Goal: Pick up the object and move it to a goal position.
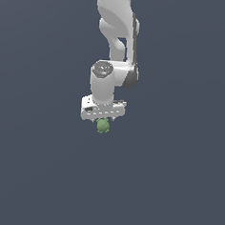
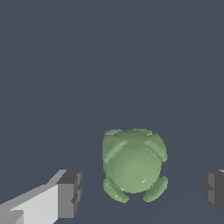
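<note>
The object is a small dull green lumpy ball [image 1: 103,126]. In the exterior view it sits just under the white gripper's bar. In the wrist view the ball [image 2: 133,164] lies between the two dark grey fingertips [image 2: 70,192], with clear gaps on both sides. My gripper [image 1: 103,119] is open and hangs directly over the ball; it also shows in the wrist view [image 2: 142,190]. Neither pad touches the ball.
The white-grey arm [image 1: 116,33] rises from the gripper to the exterior view's top. Around it is a plain dark blue-grey surface [image 1: 175,186].
</note>
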Motion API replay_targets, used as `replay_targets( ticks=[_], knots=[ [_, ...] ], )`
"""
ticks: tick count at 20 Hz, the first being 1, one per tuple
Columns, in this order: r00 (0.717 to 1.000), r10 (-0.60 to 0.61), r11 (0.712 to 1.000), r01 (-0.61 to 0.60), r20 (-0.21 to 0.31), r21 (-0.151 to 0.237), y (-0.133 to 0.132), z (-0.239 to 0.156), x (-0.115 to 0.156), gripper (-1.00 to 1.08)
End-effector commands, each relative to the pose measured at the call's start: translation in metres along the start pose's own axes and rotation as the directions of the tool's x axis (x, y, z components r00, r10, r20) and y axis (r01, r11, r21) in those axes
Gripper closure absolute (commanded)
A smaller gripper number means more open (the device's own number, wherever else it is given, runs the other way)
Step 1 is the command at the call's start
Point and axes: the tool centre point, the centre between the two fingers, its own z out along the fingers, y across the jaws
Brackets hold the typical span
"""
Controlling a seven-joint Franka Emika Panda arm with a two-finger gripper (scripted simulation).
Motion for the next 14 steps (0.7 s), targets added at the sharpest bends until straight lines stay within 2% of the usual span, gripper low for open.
replay_targets(
  ticks=[1, 9, 14],
  knots=[
    [1.000, -0.016, 1.000, 0.016, 0.001, 0.001, 0.001, 0.006, -0.005, -0.92],
    [1.000, -0.021, 1.000, 0.021, 0.002, 0.001, 0.002, 0.011, -0.007, -0.92],
    [1.000, -0.022, 1.000, 0.022, 0.002, 0.001, 0.002, 0.029, -0.008, -0.92]
  ],
)
